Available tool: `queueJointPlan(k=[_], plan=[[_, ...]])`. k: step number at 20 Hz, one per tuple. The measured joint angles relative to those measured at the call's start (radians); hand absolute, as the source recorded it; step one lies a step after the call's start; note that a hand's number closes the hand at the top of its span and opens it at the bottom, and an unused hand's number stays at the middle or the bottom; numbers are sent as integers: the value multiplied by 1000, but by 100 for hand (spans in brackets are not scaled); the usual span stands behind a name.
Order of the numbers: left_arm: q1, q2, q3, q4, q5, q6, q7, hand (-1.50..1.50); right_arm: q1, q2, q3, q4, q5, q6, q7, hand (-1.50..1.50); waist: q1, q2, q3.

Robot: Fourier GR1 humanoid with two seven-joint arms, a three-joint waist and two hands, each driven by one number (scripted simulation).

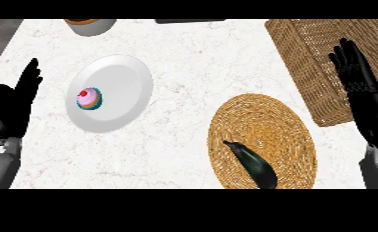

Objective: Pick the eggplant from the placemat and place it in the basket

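While the eggplant [253, 164] lies untouched on the placemat [262, 126], both hands wait.
Right hand [357, 78], fingers straight and apart, hangs over the basket [303, 46]; left hand [21, 96] rests open at the bench [184, 61] edge.

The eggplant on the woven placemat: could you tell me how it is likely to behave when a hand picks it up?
The eggplant looks glossy and dark, so it may be slippery under the fingers. Its long, rounded body lies on its side on the placemat, so a push across it could roll it. It probably stays stiff rather than bending when lifted.
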State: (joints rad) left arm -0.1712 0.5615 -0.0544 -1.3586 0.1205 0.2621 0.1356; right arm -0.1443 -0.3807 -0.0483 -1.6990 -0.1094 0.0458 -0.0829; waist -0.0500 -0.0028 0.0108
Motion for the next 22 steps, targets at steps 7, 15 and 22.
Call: queueJointPlan(k=[7, 15, 22], plan=[[-56, -61, -71, -20, 11, -56, 4, 0, -14, 141, 155, 162, -254, 298, -30, 150, 88, 34, 3], [-45, -140, -114, -6, 14, -76, 41, 0, 72, 210, 242, 146, -397, 606, -202, -150, 58, 10, -7], [-64, -161, -125, -2, 2, -70, 66, 0, -88, -56, 128, 124, -170, 625, -155, -150, 56, 5, -11]])
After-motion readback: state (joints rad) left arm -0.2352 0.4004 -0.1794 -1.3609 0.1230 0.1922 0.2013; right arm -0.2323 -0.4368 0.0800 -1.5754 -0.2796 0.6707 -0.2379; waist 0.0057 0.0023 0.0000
